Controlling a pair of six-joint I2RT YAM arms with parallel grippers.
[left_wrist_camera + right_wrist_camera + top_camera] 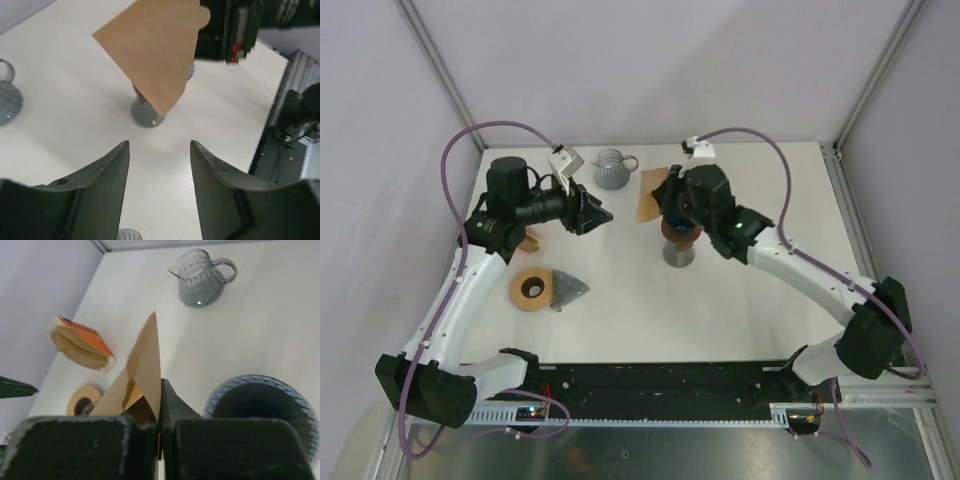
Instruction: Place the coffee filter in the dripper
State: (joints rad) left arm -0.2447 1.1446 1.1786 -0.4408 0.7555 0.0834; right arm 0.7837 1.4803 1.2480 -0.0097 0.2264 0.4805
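Observation:
My right gripper (pixel 663 198) is shut on a brown paper coffee filter (pixel 647 206) and holds it in the air just left of the grey-blue ribbed dripper (pixel 680 243). In the right wrist view the filter (pixel 145 360) is pinched between the closed fingers (pixel 172 402), and the dripper's open mouth (pixel 262 410) lies to the lower right. My left gripper (pixel 603 215) is open and empty, pointing at the filter from the left. In the left wrist view the gripper (pixel 159 145) faces the hanging filter (pixel 155 50), with the dripper's base (pixel 146 114) behind it.
A grey glass pitcher (pixel 612 168) stands at the back. An orange pack of filters (pixel 529 240), a wooden ring (pixel 530 288) and a grey fan-shaped holder (pixel 570 289) lie at the left. The pitcher (pixel 200 277) and the pack (pixel 80 342) also show in the right wrist view.

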